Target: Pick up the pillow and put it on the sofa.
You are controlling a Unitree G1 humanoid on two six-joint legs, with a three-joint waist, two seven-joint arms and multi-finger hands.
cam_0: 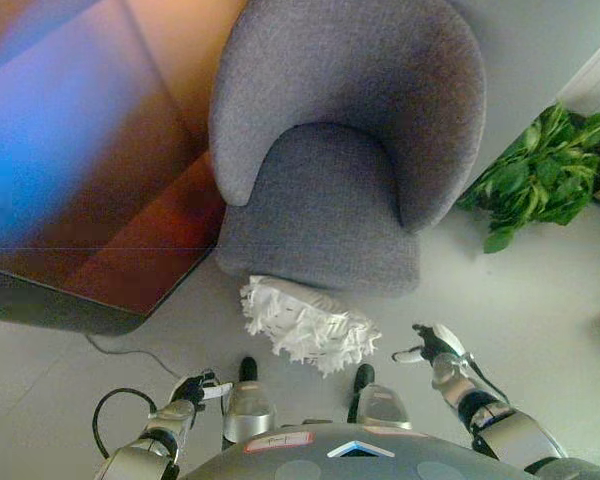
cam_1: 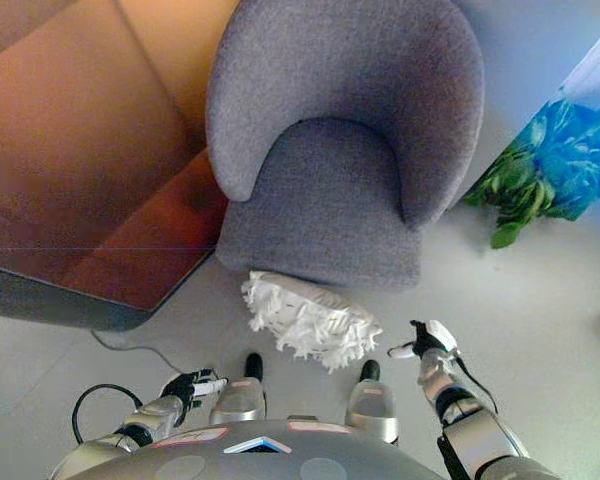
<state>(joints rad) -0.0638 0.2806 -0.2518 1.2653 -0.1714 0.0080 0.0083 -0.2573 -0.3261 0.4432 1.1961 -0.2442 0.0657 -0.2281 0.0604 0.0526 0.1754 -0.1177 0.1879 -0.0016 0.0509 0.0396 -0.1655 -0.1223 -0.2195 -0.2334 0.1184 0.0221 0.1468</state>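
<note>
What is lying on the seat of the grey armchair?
Nothing shows on the armchair seat. The white pillow lies on the floor before it; its far edge meets the chair's base, so the floor beneath is hidden.

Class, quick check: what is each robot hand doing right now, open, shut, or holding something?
Left hand: open, holding nothing, low by the floor.
Right hand: open, empty, to the right of the white pillow.

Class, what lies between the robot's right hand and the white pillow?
Only bare floor lies between the right hand and the pillow, in both eye views.
</note>
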